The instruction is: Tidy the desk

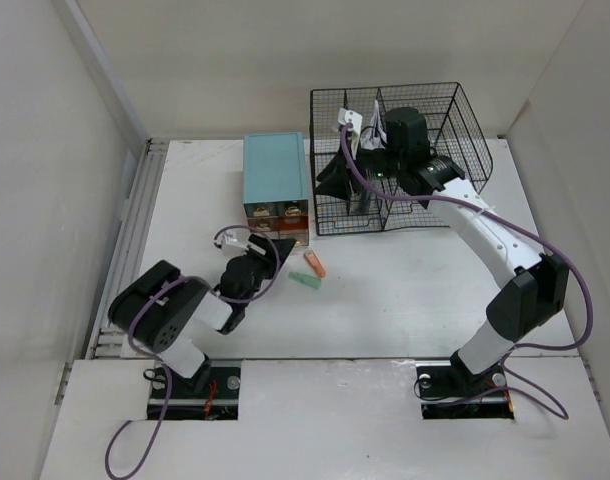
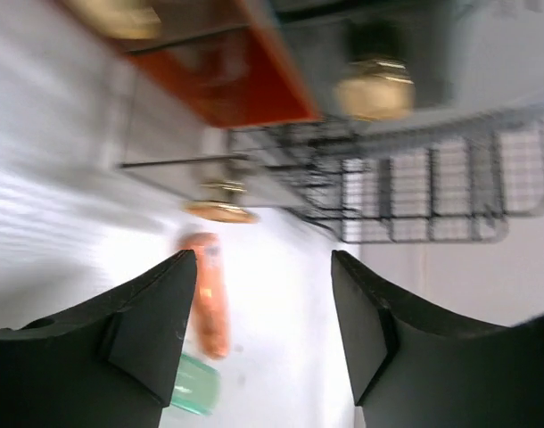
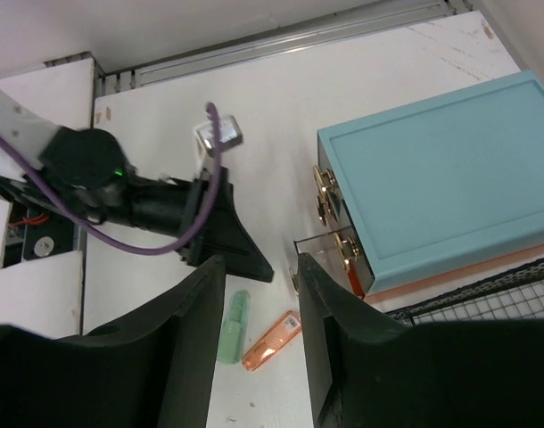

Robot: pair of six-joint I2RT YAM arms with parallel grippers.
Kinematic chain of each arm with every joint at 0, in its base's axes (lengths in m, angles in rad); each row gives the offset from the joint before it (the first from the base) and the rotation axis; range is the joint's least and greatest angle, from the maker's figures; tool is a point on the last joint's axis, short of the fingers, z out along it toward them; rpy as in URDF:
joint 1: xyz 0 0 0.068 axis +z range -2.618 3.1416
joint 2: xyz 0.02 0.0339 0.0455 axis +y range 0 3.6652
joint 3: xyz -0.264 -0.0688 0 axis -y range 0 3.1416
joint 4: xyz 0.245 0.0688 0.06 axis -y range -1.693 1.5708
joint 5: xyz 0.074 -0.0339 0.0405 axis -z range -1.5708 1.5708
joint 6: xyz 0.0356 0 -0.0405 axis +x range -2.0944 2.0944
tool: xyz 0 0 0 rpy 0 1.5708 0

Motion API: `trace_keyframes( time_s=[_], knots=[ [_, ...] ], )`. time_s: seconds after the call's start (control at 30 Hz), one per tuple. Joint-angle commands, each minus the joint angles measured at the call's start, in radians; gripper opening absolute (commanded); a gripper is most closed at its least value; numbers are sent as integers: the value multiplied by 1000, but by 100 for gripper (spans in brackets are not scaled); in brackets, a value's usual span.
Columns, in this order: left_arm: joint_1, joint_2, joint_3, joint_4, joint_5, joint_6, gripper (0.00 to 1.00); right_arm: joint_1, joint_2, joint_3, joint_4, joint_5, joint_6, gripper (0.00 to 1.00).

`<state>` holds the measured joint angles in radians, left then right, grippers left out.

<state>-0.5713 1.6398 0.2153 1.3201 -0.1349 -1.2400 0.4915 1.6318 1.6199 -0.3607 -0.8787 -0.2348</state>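
The white desk [image 1: 405,290] holds an orange marker [image 1: 315,264] and a green marker [image 1: 305,282] lying side by side in front of the teal-topped drawer box [image 1: 275,178]. My left gripper [image 1: 278,250] is open and empty, low over the desk just left of the markers. In the blurred left wrist view, its gripper [image 2: 263,267] points past the orange marker [image 2: 210,294] and the green marker [image 2: 193,383]. My right gripper [image 1: 337,172] is open and empty, held high beside the wire rack. The right wrist view [image 3: 259,263] looks down on both markers [image 3: 272,341].
The black wire-mesh rack [image 1: 425,130] stands at the back right, with my right arm reaching over it. The box's lower clear drawer [image 3: 330,259] with gold knobs stands pulled out. A grey rail [image 1: 125,250] runs along the desk's left edge.
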Motion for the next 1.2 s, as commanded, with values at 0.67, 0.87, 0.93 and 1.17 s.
trace_keyframes(
  time_s=[0.67, 0.87, 0.93, 1.17],
  knots=[
    [-159, -1379, 182, -1283, -342, 407, 34, 331, -33, -273, -135, 860, -178, 0],
    [-159, -1546, 162, -1414, -374, 398, 51, 331, 98, -235, -116, 825, -48, 20],
    [-159, -1565, 162, -1424, -374, 398, 51, 343, 172, -219, -116, 825, -20, 32],
    [-159, -1624, 151, -1481, -374, 398, 52, 383, 296, -180, -83, 850, 35, 59]
  ],
)
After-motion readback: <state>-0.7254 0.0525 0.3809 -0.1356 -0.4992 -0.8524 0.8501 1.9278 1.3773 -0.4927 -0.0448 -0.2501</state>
